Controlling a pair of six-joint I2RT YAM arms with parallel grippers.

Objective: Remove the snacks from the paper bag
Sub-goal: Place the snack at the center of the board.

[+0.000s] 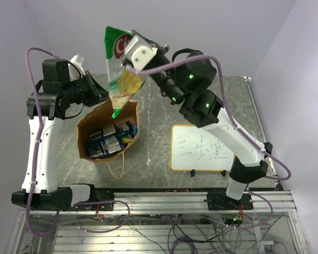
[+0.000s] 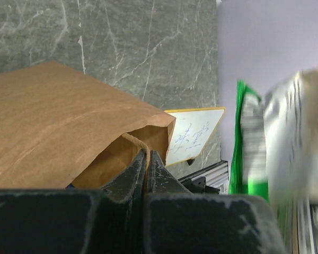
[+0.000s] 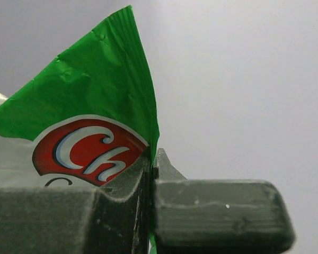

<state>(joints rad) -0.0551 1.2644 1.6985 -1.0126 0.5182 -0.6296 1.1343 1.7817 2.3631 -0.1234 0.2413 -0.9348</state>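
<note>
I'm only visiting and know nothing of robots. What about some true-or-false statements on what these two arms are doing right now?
1. The right gripper holds a green snack bag up over the paper bag. True.
2. The paper bag is empty. False: several packets lie inside.
3. The left gripper pinches the paper bag's handle. True.
4. The whiteboard is inside the paper bag. False: it sits on the table, apart from the bag.

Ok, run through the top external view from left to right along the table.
First the left arm → paper bag → whiteboard. The green snack bag, held up by the right gripper, overlaps the paper bag, so it is left out.
</note>
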